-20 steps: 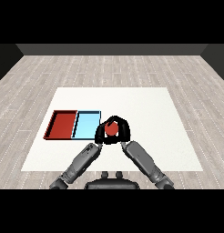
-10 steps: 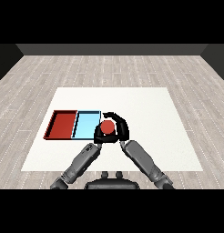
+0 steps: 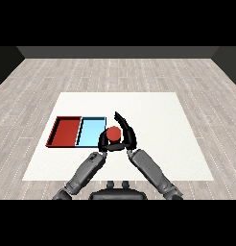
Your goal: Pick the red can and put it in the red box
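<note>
Red can (image 3: 113,133): curled in left hand (image 3: 127,137) beside blue tray (image 3: 91,131), right hand (image 3: 103,143) spread beside it; red tray (image 3: 65,132) unfilled, placing remains.

You look down on a white worktop (image 3: 153,120) that fills the middle of the view. Its surface is plain and flat, without pattern, and its edges are straight; the far edge looks shorter than the near one. Around it on all sides you see the floor (image 3: 115,72), made of long pale grey planks with a light wood grain, which run from left to right. At the far end of the floor a low dark wall (image 3: 118,52) closes the room, and it turns darker toward both corners. The light is even and soft. You find no hard shadow on the worktop or on the planks.
</note>
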